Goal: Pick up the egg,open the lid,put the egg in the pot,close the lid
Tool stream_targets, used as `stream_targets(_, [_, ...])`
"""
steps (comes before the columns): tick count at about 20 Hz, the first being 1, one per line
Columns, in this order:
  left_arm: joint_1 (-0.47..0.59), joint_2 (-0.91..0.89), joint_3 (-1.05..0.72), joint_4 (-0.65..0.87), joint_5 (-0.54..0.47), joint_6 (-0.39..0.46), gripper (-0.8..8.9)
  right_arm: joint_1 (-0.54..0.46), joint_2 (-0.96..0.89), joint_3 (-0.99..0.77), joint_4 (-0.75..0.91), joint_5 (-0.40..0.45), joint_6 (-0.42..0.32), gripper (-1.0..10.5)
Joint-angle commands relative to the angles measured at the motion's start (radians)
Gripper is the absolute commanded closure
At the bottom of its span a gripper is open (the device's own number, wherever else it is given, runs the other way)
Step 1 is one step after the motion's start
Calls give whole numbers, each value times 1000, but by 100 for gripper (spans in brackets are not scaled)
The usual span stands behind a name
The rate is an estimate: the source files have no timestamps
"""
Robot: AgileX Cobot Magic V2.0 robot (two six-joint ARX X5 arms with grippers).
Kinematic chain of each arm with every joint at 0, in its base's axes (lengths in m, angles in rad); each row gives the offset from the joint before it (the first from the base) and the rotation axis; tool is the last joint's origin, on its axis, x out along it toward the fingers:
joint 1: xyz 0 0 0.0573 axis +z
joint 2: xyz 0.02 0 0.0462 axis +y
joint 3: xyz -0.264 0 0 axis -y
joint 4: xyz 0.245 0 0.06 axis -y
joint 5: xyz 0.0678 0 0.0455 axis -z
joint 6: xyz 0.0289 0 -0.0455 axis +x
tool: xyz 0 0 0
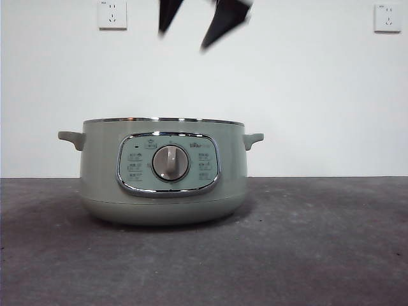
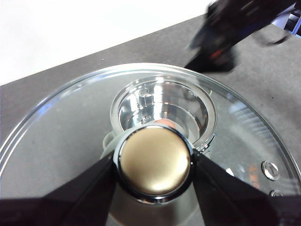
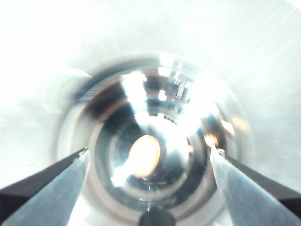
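Front view: the pot (image 1: 163,178) stands on the dark table (image 1: 319,255), dial panel facing the camera, with no lid on its rim. Above the pot, the right gripper (image 1: 194,32) hangs with its two black jaws spread apart and nothing between them. Its wrist camera looks down into the pot's shiny bowl, where the egg (image 3: 143,155) lies blurred on the bottom. The left gripper (image 2: 155,162) is clamped on the knob of the lid (image 2: 70,136), held above the pot.
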State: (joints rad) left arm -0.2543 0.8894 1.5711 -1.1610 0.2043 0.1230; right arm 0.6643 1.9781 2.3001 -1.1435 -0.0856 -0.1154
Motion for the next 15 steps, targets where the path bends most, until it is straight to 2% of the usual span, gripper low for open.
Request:
stream_targets(1, [0,15,13,80,39,5,821,2,-83,3,-51,-3,6,510])
stream_targets(3, [-1,46,13,109,92,5,821,2,-163,2,-108,-5,0,512])
stream_targets(6, [-3,103,13,146,92,11,821,2,-267,-24,-200,-19,-6,520])
stream_targets(8, [-18,141,13,183,92,13,821,2,-356,-90,-208,-23,-17,608])
stream_targets(11, [-59,196,13,226,91,13,821,2,-530,-291,-134,-57,-7,604])
stream_targets(15, [-115,286,13,288,90,13,821,2,-803,-659,27,-51,65,604])
